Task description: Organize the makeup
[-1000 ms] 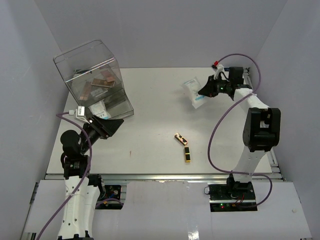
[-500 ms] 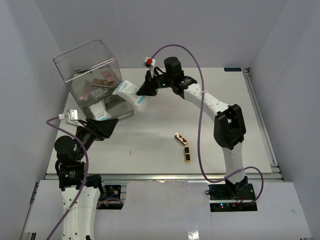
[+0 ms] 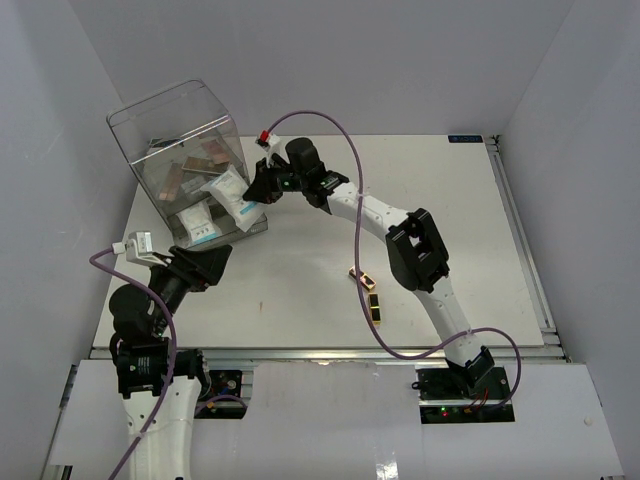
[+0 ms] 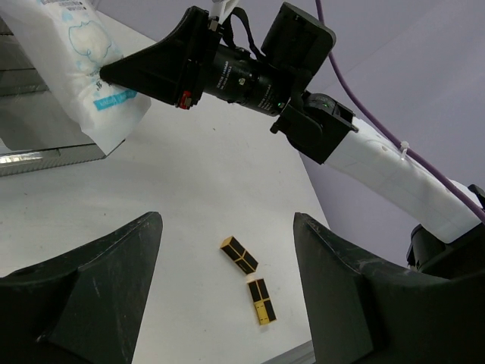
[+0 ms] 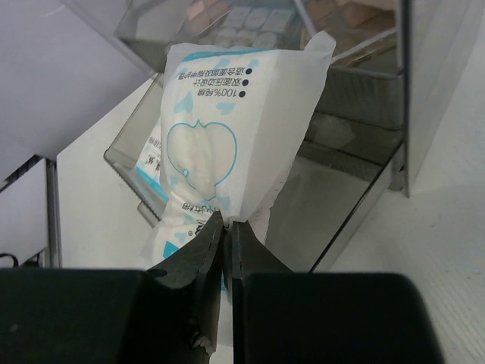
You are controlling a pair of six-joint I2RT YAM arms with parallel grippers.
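White table (image 3: 450, 250) runs from the arm bases back to pale walls, and places are given from the clear box (image 3: 170, 115) at its far left. Nearest, the left gripper (image 4: 227, 227) has drawn back a little from the box's near corner. Its fingers are spread wide and it holds nothing. Further in, two lipstick tubes (image 3: 368, 292) lie on the table, well apart from the box on its right and nearer the arms. They sit close together but not touching, where they were a second ago.

The big change is at the box's open mouth. The right gripper (image 3: 262, 186), a second ago far off to the right of the box, now reaches that opening. Its jaws are pressed together on the edge of a white-blue sachet (image 3: 230, 195), which stands partly inside. This sachet seems nearly put away, with only release left, and the tubes would come after.

Deeper inside the box lie a second sachet (image 3: 197, 222) and the eyeshadow palettes (image 3: 205, 160). Reflections on the walls make the palettes hard to count. The black fingers cover the held sachet's lower end, so it is unclear whether it rests on the box floor. The left wrist view cuts off most of the box.
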